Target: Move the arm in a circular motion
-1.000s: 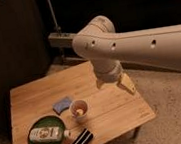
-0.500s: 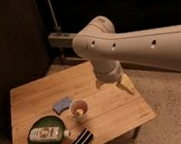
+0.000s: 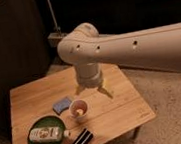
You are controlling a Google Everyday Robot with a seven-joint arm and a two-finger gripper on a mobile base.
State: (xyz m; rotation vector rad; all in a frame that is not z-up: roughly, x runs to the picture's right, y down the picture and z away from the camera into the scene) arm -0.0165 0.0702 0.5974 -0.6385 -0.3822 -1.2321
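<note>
- The arm (image 3: 141,46) reaches in as one thick, nearly level segment from beyond the table's (image 3: 126,107) right edge as the camera sees it. It bends at a rounded joint above the table's far half and drops into a short vertical wrist.
- The gripper (image 3: 92,90) hangs from that wrist above the middle of the table, pointing straight down. Its two pale fingers are spread apart with nothing between them.
- The cup (image 3: 79,108) stands just below and toward the near edge from the gripper, apart from it. The blue sponge (image 3: 62,104) lies beside the cup, and the green plate (image 3: 47,138) sits by the near left corner.
- Judgement: a level circle looks safe if the fingertips stay above the cup rim, since the near-side arc passes over it.
</note>
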